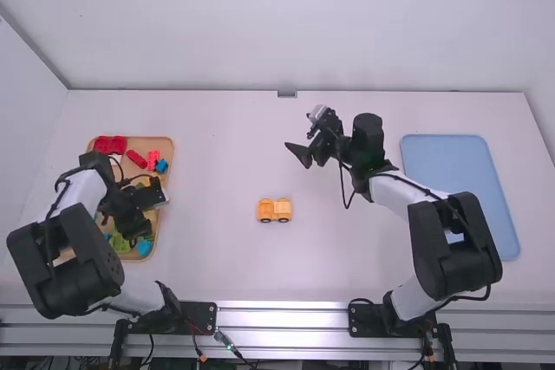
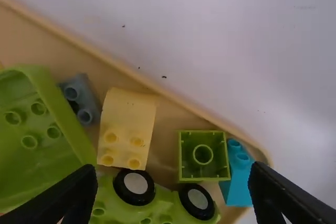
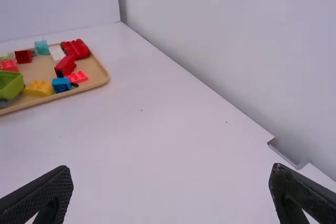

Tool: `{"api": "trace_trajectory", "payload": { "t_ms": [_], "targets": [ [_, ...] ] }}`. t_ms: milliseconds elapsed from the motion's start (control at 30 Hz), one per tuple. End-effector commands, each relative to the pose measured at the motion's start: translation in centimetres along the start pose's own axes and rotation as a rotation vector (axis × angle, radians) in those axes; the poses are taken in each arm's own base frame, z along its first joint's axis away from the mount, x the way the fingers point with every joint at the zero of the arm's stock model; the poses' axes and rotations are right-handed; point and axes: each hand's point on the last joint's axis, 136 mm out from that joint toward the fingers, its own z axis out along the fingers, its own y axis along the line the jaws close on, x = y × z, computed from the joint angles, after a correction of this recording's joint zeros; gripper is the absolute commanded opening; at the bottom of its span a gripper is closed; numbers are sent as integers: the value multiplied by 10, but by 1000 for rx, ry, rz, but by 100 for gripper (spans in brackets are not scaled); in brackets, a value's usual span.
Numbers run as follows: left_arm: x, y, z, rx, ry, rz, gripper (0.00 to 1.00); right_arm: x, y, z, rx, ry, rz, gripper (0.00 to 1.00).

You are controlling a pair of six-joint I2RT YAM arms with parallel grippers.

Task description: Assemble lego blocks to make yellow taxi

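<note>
A yellow-orange toy vehicle with dark wheels (image 1: 274,210) stands at mid-table. My left gripper (image 1: 130,216) is low over the wooden tray. In the left wrist view that gripper (image 2: 172,190) stands open above loose blocks: a pale yellow curved brick (image 2: 127,127), a hollow green square brick (image 2: 203,156), a blue brick (image 2: 240,174) and a green wheeled base (image 2: 163,205). My right gripper (image 1: 301,152) hangs over the table, beyond the vehicle and to its right. Its fingers are wide apart in the right wrist view, and nothing is between them at the open gripper (image 3: 171,187).
The wooden tray (image 1: 168,149) at the far left also holds red bricks (image 1: 110,145), a blue brick (image 1: 161,165) and a large green piece (image 2: 42,129). A light blue tray (image 1: 451,158) lies at the right. White walls rise behind and beside the table (image 1: 225,136).
</note>
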Motion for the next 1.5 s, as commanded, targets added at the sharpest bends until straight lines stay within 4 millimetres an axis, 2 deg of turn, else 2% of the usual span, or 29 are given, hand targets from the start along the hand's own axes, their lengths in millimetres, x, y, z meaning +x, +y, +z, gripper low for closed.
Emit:
{"api": "trace_trajectory", "payload": {
  "t_ms": [0, 267, 367, 533, 633, 900, 1067, 1233, 1467],
  "targets": [
    [2, -11, 9, 31, 8, 0, 77, -18, -4, 1, -1, -35, -18, 99],
    [7, 3, 17, -43, -6, -22, 71, -18, -3, 1, -3, -34, -18, 99],
    [7, 11, 15, -73, -39, -40, 76, -18, -3, 1, -1, -34, -18, 99],
    [8, 13, 16, -67, -53, -36, 80, -17, -3, 1, -3, -32, -15, 99],
    [10, 11, 23, -34, -46, 15, 76, -17, -2, 1, -5, -32, -16, 99],
    [13, 19, 31, 9, -39, 6, 65, -17, -3, 1, -3, -32, 3, 99],
    [13, 25, 29, -1, -38, 23, 64, -17, -3, 1, -3, -32, 3, 99],
    [18, 22, 31, 6, -5, 140, 64, -17, -3, 1, -3, -32, 2, 99],
    [15, 27, 31, -14, -24, 194, 57, -18, -2, 1, -11, -34, 8, 99]
  ]
}}
